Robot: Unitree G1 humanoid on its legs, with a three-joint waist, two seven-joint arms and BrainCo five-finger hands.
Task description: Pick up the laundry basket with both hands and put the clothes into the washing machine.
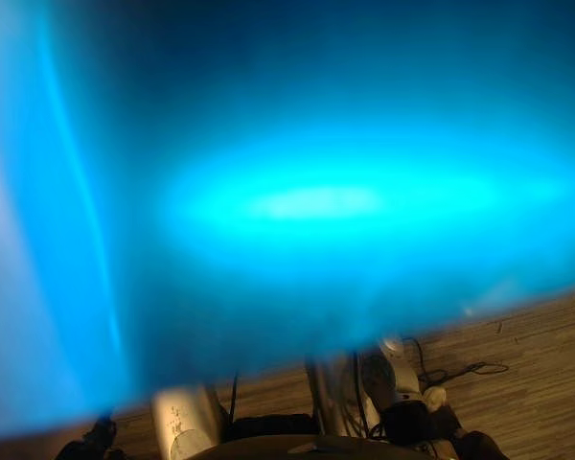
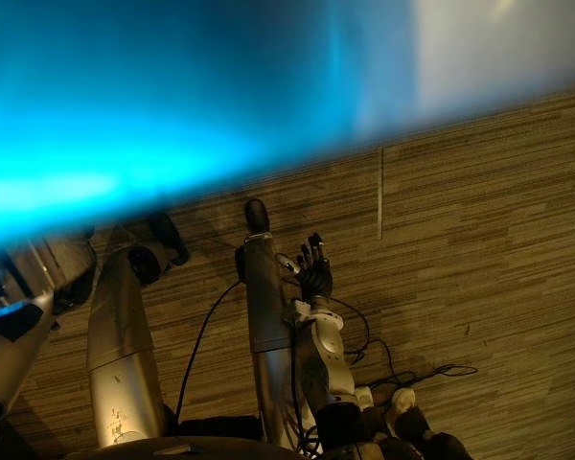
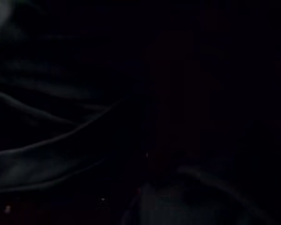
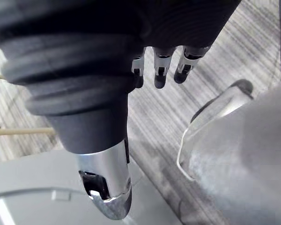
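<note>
Hanging at lower centre of the right eye view, right hand (image 2: pixel 314 273): fingers straight, slightly apart, holding nothing, wood floor (image 2: pixel 479 249) beneath. Across that frame's upper left, a blue blurred shape (image 2: pixel 125 105), very near the camera; cannot tell whether it is the laundry basket. Left wrist view: dim dark folds (image 3: pixel 47 154) that look like cloth, too dark to read further.

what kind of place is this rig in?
Indoor room, probably a home or lab; can't tell which. Cues: plank-patterned floor, a large blue blurred thing right at the head camera, dark folded cloth by the left wrist.
</note>
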